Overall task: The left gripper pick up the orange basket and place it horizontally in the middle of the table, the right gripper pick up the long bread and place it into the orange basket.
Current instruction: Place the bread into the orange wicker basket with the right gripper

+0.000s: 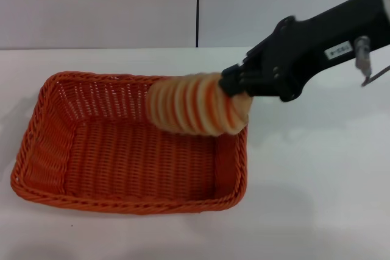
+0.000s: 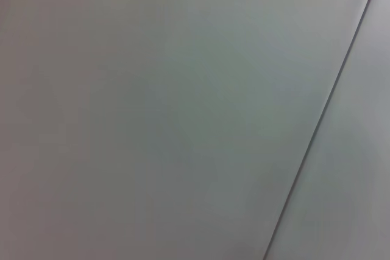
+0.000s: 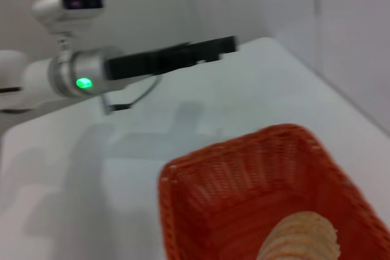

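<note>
The orange basket [image 1: 122, 203] lies lengthwise on the white table [image 1: 317, 181], left of centre in the head view. The long bread [image 1: 189, 112], beige with orange-brown spiral ridges, hangs tilted over the basket's far right corner. My right gripper [image 1: 235, 87] is shut on its right end. In the right wrist view the bread [image 3: 301, 238] shows just above the inside of the basket [image 3: 167, 202]. Beyond the basket in that view, the left gripper [image 3: 228, 45] hovers over the table on its silver-and-black arm, apart from the basket. The left wrist view shows none of these things.
A grey wall with a dark vertical seam [image 1: 197, 7] stands behind the table. The left wrist view holds only a plain grey panel with a seam [image 2: 323, 114]. White tabletop stretches right of and in front of the basket.
</note>
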You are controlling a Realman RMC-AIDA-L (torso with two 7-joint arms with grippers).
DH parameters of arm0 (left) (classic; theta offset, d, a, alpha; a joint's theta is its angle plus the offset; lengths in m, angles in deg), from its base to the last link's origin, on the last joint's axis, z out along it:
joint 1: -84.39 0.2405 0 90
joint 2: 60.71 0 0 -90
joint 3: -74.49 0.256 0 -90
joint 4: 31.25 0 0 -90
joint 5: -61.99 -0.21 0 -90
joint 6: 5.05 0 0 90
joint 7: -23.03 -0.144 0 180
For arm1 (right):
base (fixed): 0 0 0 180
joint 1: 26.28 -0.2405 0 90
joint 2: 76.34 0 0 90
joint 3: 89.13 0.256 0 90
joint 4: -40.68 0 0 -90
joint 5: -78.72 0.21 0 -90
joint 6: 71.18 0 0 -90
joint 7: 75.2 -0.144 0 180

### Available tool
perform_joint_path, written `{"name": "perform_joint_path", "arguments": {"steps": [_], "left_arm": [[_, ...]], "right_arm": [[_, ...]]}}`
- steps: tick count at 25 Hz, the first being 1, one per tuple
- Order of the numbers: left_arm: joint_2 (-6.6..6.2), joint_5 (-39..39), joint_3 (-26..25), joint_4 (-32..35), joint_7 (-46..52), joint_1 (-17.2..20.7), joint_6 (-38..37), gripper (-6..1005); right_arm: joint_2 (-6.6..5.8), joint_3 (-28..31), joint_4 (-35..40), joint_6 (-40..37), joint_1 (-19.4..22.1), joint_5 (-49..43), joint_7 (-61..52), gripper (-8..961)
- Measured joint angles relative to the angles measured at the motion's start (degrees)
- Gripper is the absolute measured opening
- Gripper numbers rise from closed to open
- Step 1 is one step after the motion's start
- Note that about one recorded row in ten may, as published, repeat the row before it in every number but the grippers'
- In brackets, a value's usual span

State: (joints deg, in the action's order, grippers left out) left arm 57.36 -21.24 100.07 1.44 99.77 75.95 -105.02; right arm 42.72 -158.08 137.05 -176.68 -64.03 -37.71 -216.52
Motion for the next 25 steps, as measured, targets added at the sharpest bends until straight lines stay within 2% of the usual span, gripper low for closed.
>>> {"name": "perform_joint_path", "arguments": {"steps": [9, 20, 25], "left_arm": [[-0.04, -0.1, 0.0, 0.0, -0.1, 0.0, 0.1, 753], [-0.04, -0.1, 0.0, 0.0, -0.2, 0.0, 0.3, 753], [-0.04, -0.1, 0.0, 0.0, -0.2, 0.0, 0.4, 753]], "right_arm": [[-0.18, -1.1, -18.4, 3.5, -1.6, 5.1, 15.9, 59], [-0.32, -0.6, -30.4, 9.9, -2.3, 6.2, 26.3, 56], [-0.27, -0.6, -31.1, 11.2, -1.9, 6.3, 26.5, 133]]}}
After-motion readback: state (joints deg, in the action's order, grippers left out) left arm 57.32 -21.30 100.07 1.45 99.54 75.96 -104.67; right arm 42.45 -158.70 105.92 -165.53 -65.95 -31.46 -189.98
